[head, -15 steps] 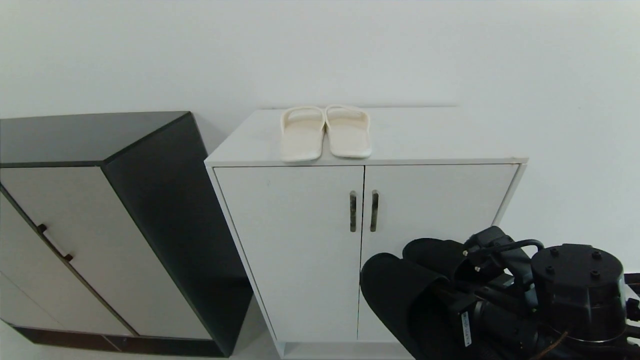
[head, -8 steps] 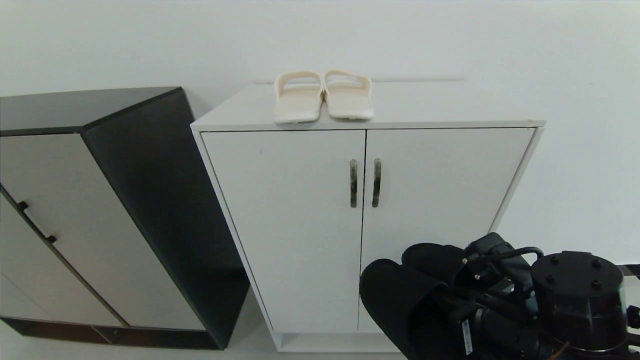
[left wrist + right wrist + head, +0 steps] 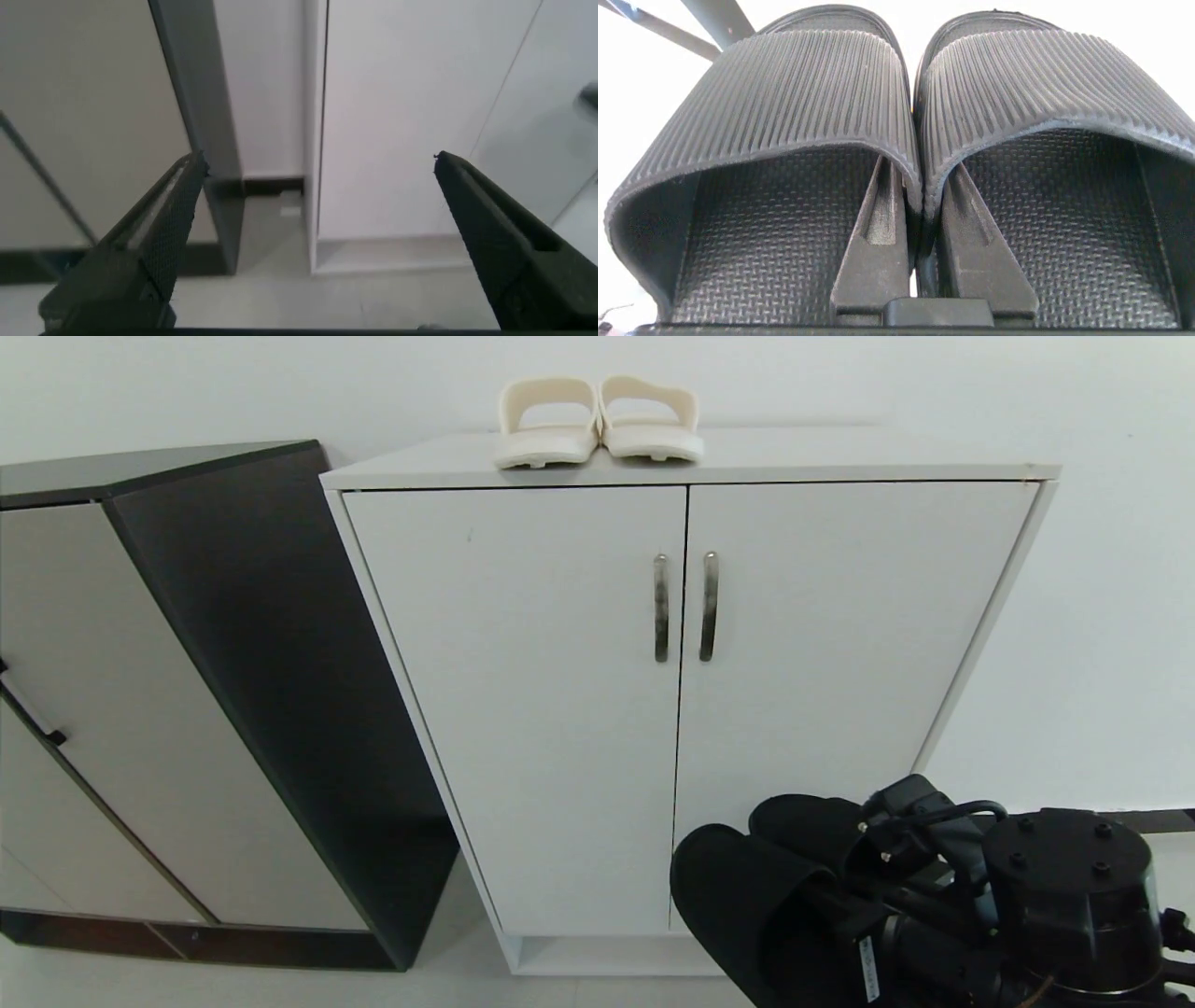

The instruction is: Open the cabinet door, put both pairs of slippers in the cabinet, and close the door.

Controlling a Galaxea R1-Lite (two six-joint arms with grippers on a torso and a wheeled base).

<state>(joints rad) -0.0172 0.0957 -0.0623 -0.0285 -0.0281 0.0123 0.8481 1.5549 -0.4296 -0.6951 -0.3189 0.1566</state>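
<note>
The white cabinet (image 3: 551, 709) has both doors shut, with its two handles (image 3: 661, 607) side by side at the centre seam. The cream slippers (image 3: 597, 425) sit on the cabinet top at its front edge, near the middle. The right gripper (image 3: 920, 238) holds the black slippers (image 3: 813, 121) low before the right door, its jaws pinching their inner walls together. The left gripper (image 3: 318, 163) is held back from the cabinet, jaws wide.

Black slippers (image 3: 747, 896) gripped, cream (image 3: 597, 425) atop cabinet (image 3: 541, 709)
</note>
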